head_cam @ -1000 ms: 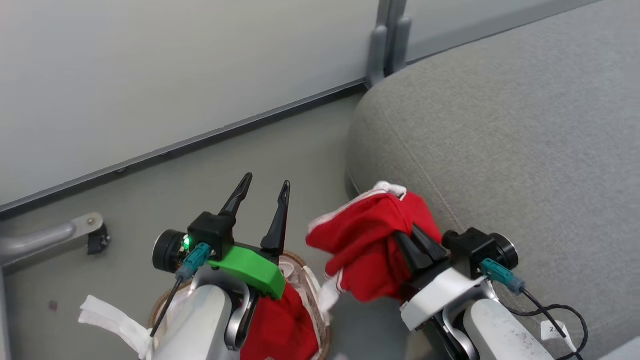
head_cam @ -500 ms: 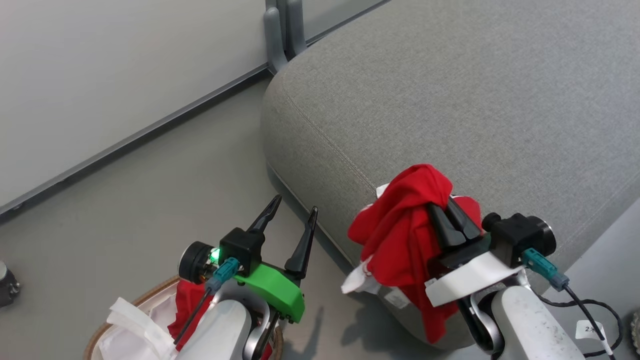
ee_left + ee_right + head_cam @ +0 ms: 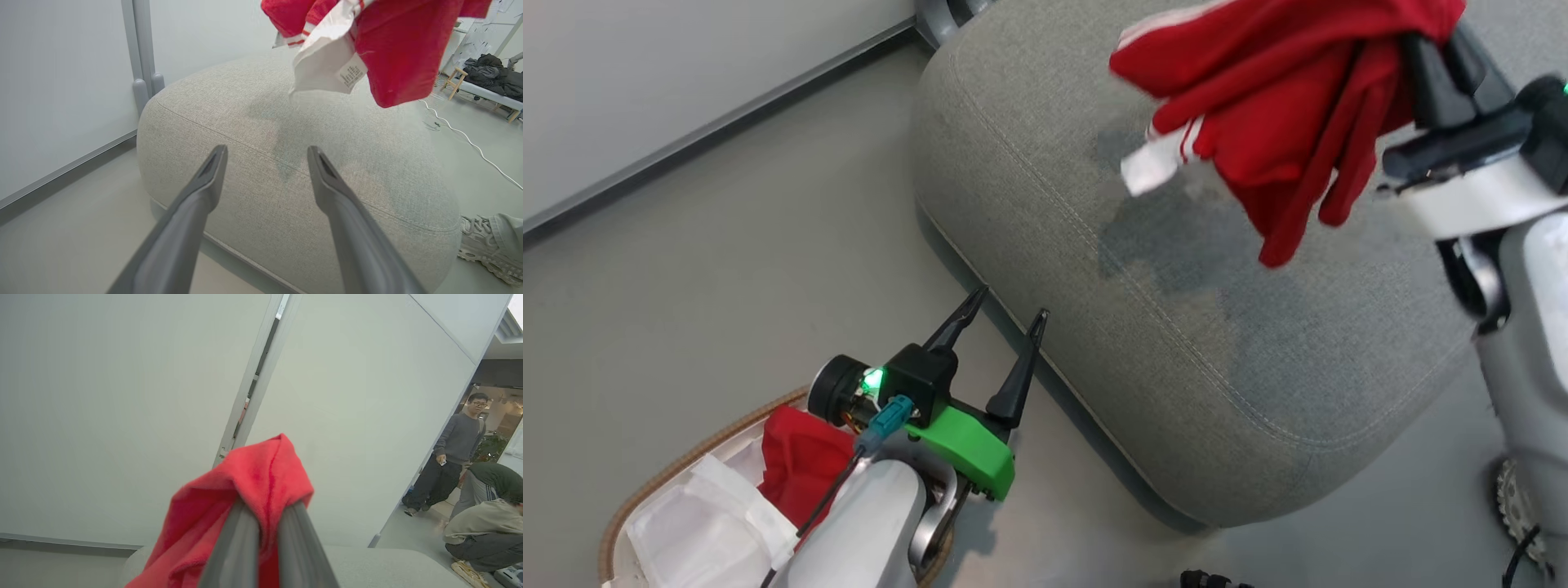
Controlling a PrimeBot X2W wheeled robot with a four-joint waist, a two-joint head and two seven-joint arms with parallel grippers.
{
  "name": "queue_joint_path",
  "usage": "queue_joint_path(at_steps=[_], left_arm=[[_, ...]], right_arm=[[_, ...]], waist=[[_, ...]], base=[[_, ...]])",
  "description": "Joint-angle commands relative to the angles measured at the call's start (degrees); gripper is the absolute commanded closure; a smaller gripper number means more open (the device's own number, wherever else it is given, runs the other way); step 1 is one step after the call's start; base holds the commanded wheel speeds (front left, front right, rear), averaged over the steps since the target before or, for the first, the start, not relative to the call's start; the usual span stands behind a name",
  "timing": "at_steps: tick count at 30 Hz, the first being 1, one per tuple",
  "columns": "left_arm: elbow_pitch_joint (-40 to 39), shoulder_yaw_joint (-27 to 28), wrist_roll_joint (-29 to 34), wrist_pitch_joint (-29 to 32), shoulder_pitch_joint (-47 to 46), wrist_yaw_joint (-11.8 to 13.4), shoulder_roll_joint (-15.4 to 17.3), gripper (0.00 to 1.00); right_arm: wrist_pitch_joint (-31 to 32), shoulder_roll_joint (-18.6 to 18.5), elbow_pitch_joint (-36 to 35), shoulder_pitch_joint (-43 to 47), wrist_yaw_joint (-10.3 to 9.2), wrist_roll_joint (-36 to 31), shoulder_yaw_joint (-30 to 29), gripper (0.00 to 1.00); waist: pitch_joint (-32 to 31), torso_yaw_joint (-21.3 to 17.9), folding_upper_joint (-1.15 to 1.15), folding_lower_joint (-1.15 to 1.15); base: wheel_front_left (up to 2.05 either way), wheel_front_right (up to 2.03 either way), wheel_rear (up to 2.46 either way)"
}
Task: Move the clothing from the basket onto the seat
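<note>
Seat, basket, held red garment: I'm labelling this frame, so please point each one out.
seat (image 3: 1176,343): head view, bare top of the cushion.
basket (image 3: 698,443): head view, brown woven rim.
held red garment (image 3: 1282,98): head view, middle of the hanging red fabric.

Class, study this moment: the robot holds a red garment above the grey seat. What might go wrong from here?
1. The red garment is draped over the shut right end effector, so on opening it may cling rather than drop onto the seat.
2. A second red garment lies in the basket against the loose white liner; the open left end effector might grab the liner too.
3. A person's shoe sits close beside the seat; a swinging arm might hit them.
</note>
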Motion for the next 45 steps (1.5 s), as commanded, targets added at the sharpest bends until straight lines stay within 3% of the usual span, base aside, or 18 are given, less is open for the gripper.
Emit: queue_joint_path(at_steps=[1, 9, 18, 25, 33, 34, 36, 39, 40, 41, 45], left_arm=[[-0.7, 0.4, 0.6, 0.0, -1.3, -0.2, 1.1, 0.00], [-3.9, -2.9, 2.0, 0.0, -6.2, -0.2, 3.5, 0.00], [-5.4, -7.4, 1.3, 0.0, -11.2, -0.2, 4.8, 0.00], [-4.7, -7.9, 0.6, 0.0, -11.4, -0.2, 4.9, 0.00], [-3.1, -8.0, -0.7, 0.0, -8.0, -0.2, 4.3, 0.00], [-2.9, -7.6, -0.8, 0.0, -7.6, -0.2, 4.3, 0.00], [-2.6, -6.9, -0.9, 0.0, -6.9, -0.2, 4.2, 0.00], [-2.3, -5.6, -0.9, 0.0, -6.0, -0.2, 3.8, 0.00], [-2.2, -4.9, -0.8, 0.0, -5.6, -0.2, 3.9, 0.00], [-2.2, -4.1, -0.7, 0.0, -5.2, -0.2, 3.7, 0.00], [-2.0, -1.0, -0.3, 0.0, -3.2, -0.2, 2.7, 0.00]], right_arm=[[-0.3, -0.7, 1.5, -3.7, -0.04, -0.4, -0.4, 1.00], [-0.2, -5.8, 15.1, -20.0, -0.05, -4.9, -2.9, 1.00], [-0.2, -5.7, 28.0, -27.1, -0.06, -8.4, -12.9, 1.00], [-0.2, -1.5, 31.8, -19.8, -0.06, -10.3, -20.1, 1.00], [-0.2, 4.1, 32.6, -4.9, -0.06, -10.1, -27.3, 1.00], [-0.2, 4.7, 32.4, -3.0, -0.06, -10.0, -27.5, 0.91], [-0.2, 5.5, 31.5, 0.3, -0.06, -9.6, -28.5, 0.87], [-0.2, 7.0, 29.8, 3.9, -0.06, -9.2, -29.1, 0.51], [-0.2, 7.5, 29.0, 5.2, -0.06, -9.0, -29.4, 0.51], [-0.2, 7.9, 28.3, 6.4, -0.06, -8.7, -29.8, 0.00], [-0.2, 9.0, 24.8, 10.2, -0.06, -8.5, -30.9, 0.00]], waist=[[4.4, 0.0, -0.01, 0.00], [13.8, 5.3, -0.01, 0.00], [21.7, 11.5, -0.01, 0.00], [22.3, 12.8, -0.01, 0.00], [17.6, 11.3, -0.01, 0.00], [16.8, 11.0, -0.01, 0.00], [15.6, 10.5, -0.01, 0.00], [13.8, 10.1, -0.01, 0.00], [13.1, 10.0, -0.01, 0.00], [12.3, 10.1, -0.01, 0.00], [9.3, 10.7, -0.01, 0.00]], base=[[0.00, 0.00, 0.00], [0.00, 0.00, 0.00], [0.00, 0.00, 0.00], [0.00, 0.00, 0.00], [0.00, 0.00, 0.00], [0.00, 0.00, 0.00], [0.00, 0.00, 0.00], [0.00, 0.00, 0.00], [0.00, 0.00, 0.00], [0.00, 0.00, 0.00], [0.00, 0.00, 0.00]])
